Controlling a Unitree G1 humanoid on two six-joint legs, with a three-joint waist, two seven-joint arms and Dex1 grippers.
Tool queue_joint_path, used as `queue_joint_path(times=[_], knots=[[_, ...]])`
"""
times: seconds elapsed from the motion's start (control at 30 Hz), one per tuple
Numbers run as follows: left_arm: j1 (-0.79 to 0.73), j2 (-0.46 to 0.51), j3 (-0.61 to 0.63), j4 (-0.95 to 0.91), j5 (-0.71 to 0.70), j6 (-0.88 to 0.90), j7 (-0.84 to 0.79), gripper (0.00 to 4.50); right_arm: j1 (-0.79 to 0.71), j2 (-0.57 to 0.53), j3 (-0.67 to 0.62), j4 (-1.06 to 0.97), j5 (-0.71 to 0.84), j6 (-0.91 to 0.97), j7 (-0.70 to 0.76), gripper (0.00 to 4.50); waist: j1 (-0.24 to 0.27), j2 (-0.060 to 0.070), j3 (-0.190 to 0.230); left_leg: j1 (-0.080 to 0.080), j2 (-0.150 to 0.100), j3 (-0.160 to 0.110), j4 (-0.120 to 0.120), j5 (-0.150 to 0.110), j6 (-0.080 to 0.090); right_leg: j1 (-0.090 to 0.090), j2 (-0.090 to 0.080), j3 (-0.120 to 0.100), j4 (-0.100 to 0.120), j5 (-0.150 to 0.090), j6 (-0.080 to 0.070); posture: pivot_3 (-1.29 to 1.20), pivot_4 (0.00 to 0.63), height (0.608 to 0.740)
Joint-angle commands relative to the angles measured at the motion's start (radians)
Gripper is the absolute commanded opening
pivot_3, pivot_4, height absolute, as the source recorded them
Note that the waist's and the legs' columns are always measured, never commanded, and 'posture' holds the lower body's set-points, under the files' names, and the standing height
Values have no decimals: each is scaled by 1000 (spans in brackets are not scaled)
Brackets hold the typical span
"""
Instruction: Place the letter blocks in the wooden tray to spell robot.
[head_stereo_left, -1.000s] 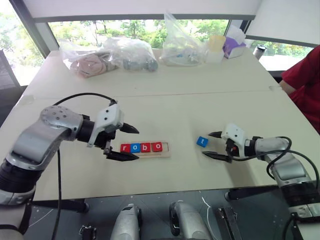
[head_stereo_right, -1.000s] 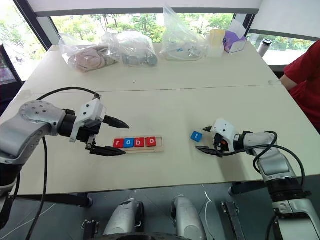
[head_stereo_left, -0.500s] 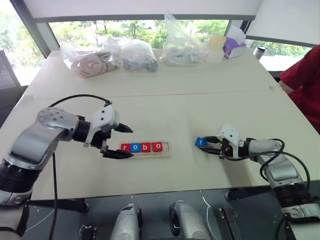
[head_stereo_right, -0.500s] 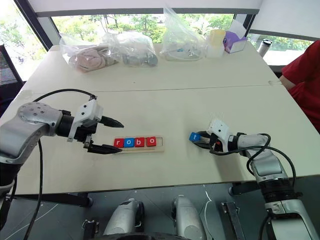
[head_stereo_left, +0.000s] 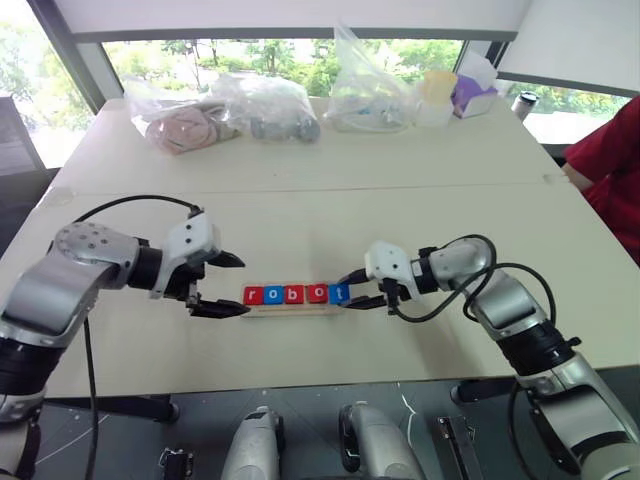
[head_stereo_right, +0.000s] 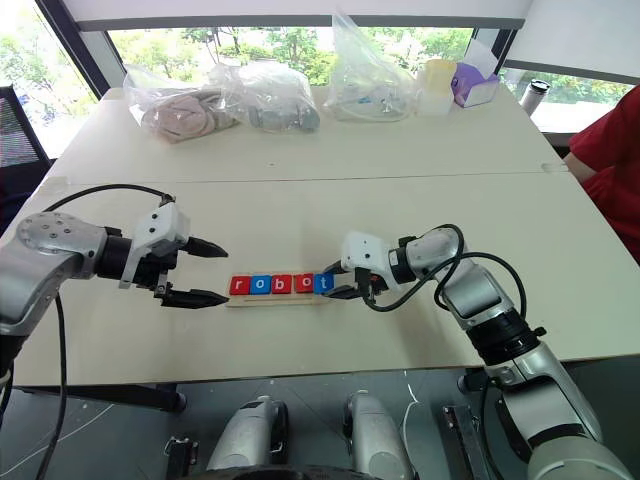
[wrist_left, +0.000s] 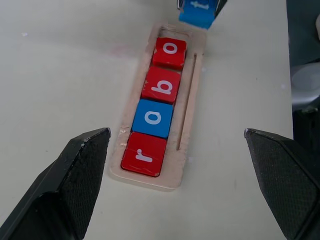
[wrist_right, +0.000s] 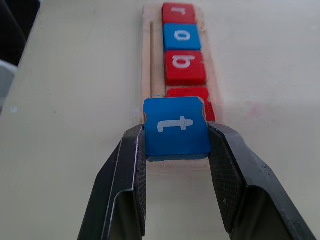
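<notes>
Your two head views look forward and down over the table (head_stereo_left: 420, 215) from just behind both arms, the far windows along the top edge; they share nearly the whole scene. Your left wrist view looks closely along the wooden tray (wrist_left: 189, 107) from its "r" end, between its own spread fingers (wrist_left: 70, 180). Your right wrist view faces the same tray from the opposite end, closer still, over the blue "t" block (wrist_right: 176, 127). Both wrist views share the tray's row of letters.
</notes>
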Motion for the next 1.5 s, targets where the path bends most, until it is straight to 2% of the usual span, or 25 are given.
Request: queue_joint_path(times=[0.03, 0.63, 1.2, 1.33, 1.4, 1.43, 1.5], knots=[[21, 10, 46, -39, -16, 13, 22, 4500, -27, 18, 3, 39, -19, -65, 15, 1162, -1, 0, 0, 0, 0, 0, 0, 0, 0, 0, 0, 0, 0, 0, 0, 0, 150, 740], [29, -4, 44, -51, -42, 37, 56, 4500, -75, 102, 5, 202, -62, -121, -16, 1162, -1, 0, 0, 1, 1, -1, 0, 0, 0, 0, 2, 0, 2, 0, 0, 0, 150, 740], [33, -10, 43, -39, -32, 31, 68, 4500, -45, 135, -10, 157, -38, -67, -23, 1162, -2, 0, 0, 1, 1, -1, 0, 0, 0, 0, 2, 0, 3, 0, 0, 0, 150, 740], [31, -9, 39, -29, -27, 24, 67, 4500, -44, 144, -17, 150, -34, -60, -40, 3076, -2, 0, 0, 1, 1, -1, 0, 0, 0, 0, 2, 0, 3, 0, 0, 0, 150, 740], [29, -9, 38, -21, -24, 20, 65, 4500, -48, 147, -22, 147, -37, -66, -55, 4226, -2, 0, 0, 1, 1, -1, 0, 0, 0, 0, 2, 0, 3, 0, 0, 0, 150, 740], [28, -9, 38, -19, -22, 19, 65, 4500, -51, 149, -28, 145, -35, -65, -64, 4469, -2, 0, 0, 1, 1, -1, 0, 0, 0, 0, 2, 0, 3, 0, 0, 0, 150, 740], [25, -11, 37, -16, -20, 17, 65, 4500, -66, 156, -56, 138, -19, -49, -92, 4469, -2, 0, 0, 1, 1, -1, 0, 0, 0, 0, 2, 0, 3, 0, 0, 0, 150, 740]])
